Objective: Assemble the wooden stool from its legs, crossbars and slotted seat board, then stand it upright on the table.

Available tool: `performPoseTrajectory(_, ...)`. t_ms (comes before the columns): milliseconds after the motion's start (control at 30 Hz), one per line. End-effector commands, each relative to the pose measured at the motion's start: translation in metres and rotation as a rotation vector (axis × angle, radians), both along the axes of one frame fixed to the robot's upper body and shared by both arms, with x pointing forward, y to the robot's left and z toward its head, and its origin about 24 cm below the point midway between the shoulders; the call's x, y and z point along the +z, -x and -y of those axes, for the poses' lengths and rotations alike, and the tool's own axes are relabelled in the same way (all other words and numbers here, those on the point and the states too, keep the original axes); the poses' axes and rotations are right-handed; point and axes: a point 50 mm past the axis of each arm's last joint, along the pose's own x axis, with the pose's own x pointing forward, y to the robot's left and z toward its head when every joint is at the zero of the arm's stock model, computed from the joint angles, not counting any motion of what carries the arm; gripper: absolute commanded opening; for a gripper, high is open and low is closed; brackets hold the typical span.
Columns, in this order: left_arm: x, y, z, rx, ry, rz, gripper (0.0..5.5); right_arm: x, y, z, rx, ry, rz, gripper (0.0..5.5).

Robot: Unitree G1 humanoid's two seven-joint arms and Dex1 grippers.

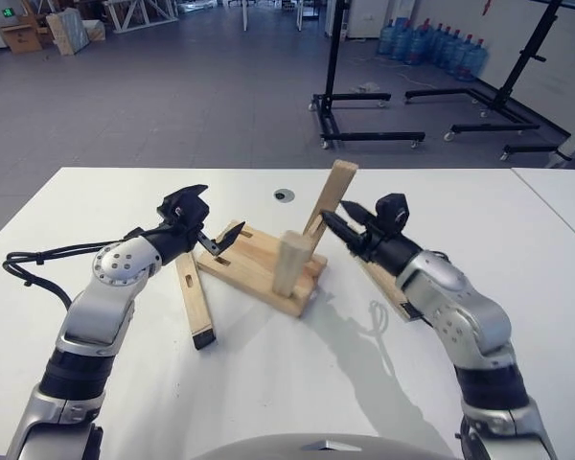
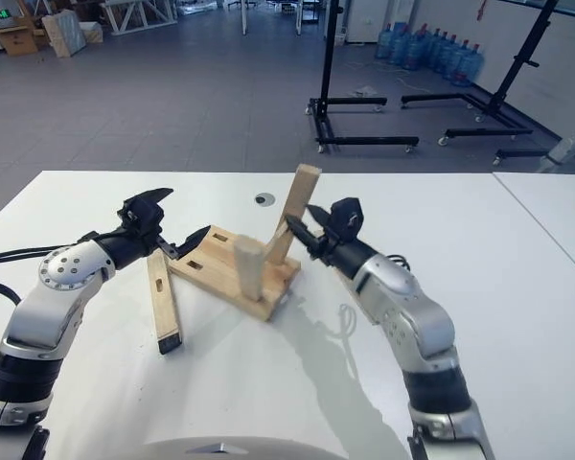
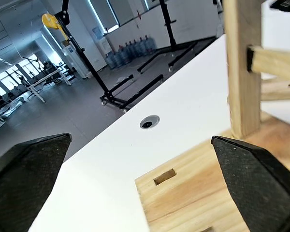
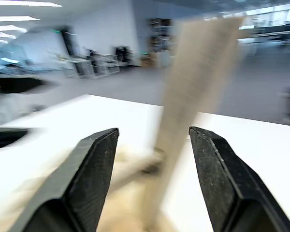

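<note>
The slotted seat board (image 1: 252,257) lies flat mid-table. A short leg (image 1: 288,263) stands upright in it, and a taller leg (image 1: 329,199) rises tilted from its far side. My left gripper (image 1: 218,216) is open at the board's left corner; the left wrist view has that corner with a slot (image 3: 165,176) between the fingers (image 3: 253,181). My right gripper (image 1: 333,213) is open, its fingers (image 4: 94,166) straddling the tilted leg (image 4: 193,82). A crossbar (image 3: 275,63) joins a leg (image 3: 241,67). A loose leg (image 1: 195,303) lies left of the board.
Another wooden piece (image 1: 387,287) lies on the table under my right forearm. A round cable hole (image 1: 284,195) sits behind the board. A black cable (image 1: 38,259) trails by my left arm. Black stands (image 1: 364,105) occupy the floor beyond the table.
</note>
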Motion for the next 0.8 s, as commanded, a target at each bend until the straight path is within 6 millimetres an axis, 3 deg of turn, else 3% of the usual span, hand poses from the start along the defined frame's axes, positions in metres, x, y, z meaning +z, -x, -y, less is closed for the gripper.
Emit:
performPoseTrajectory(33,0.000,0.002,0.004,-0.023,0.011,-0.001,5.29,0.006,0.002,0.006,-0.099,0.032,0.081,2.67)
performPoseTrajectory(133,-0.003,0.002,-0.002,0.002,0.006,-0.010,5.29,0.010,0.021,0.015,-0.158,-0.066,0.105,2.67)
performPoseTrajectory(200,-0.006,0.002,-0.005,0.036,0.014,-0.012,5.29,0.025,0.032,0.013,-0.144,-0.101,0.180,2.67)
performPoseTrajectory(333,-0.010,0.003,-0.005,0.060,0.015,-0.006,5.29,0.050,0.060,-0.020,0.140,-0.208,0.205,2.67)
performPoseTrajectory(467,-0.019,0.005,0.001,0.049,0.003,-0.014,5.29,0.053,0.084,-0.040,0.383,-0.221,0.118,2.67)
performPoseTrajectory(667,-0.022,0.007,0.007,0.030,0.013,-0.025,5.29,0.042,0.085,-0.043,0.380,-0.135,0.066,2.67)
performPoseTrajectory(800,-0.022,0.006,0.011,0.020,0.022,-0.029,5.29,0.027,0.068,-0.029,0.210,0.145,0.089,2.67)
